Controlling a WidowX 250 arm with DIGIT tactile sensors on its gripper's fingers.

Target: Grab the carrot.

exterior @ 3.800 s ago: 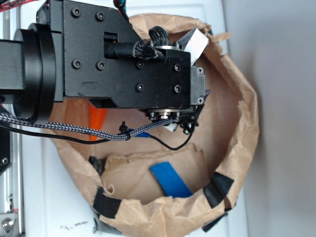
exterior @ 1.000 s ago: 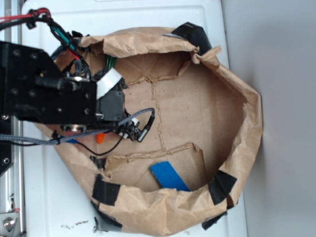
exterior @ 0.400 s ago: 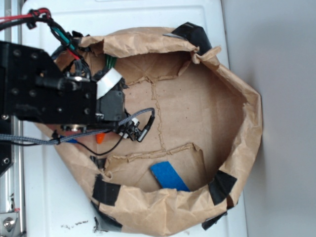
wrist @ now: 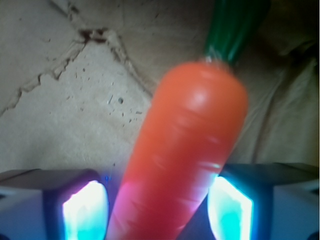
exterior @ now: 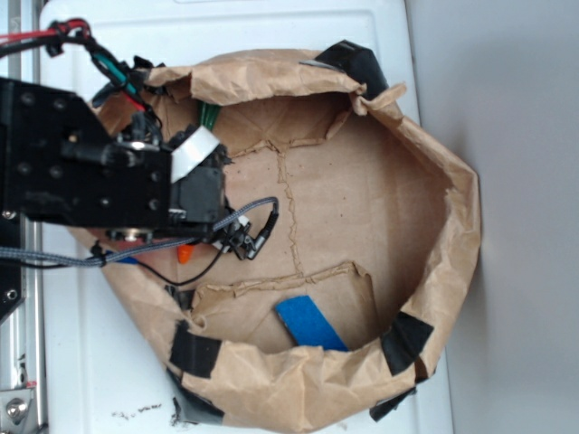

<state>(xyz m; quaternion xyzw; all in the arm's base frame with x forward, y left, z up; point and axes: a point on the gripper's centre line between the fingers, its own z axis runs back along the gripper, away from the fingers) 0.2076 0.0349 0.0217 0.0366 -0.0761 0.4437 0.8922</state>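
A: Fingers point(wrist: 82, 212): two, pale and glowing cyan-white, at the lower edge of the wrist view; one on each side of the carrot point(wrist: 182, 150); the right one looks pressed to the carrot's side, the left one shows a thin dark gap; whether the grip is firm, I cannot tell.

B: Carrot: glossy orange body, running from the bottom between the fingers up to its thick end; dark green stem point(wrist: 235, 27) at the top, pointing away from the camera; blurred, very near the lens.

A: Gripper point(wrist: 159, 215): not fully spread, since the carrot fills almost all the space between the fingers; in the exterior view the black wrist block point(exterior: 81, 163) covers it, at the left side of the paper bag point(exterior: 434, 226).

B: Carrot in the exterior view: only a small orange bit point(exterior: 185, 254) below the block, and green strands point(exterior: 211, 116) above it near the bag's upper rim; both inside the bag's left part.

A: Paper bag: brown, crumpled, rim rolled down, black tape patches point(exterior: 403, 342) on the rim; floor of creased brown paper.

B: Blue piece point(exterior: 310, 324): flat, rectangular, in the bag's lower part; well apart from the carrot.

A: White surface point(exterior: 271, 27) under the bag; braided cable point(exterior: 54, 256) below the block.
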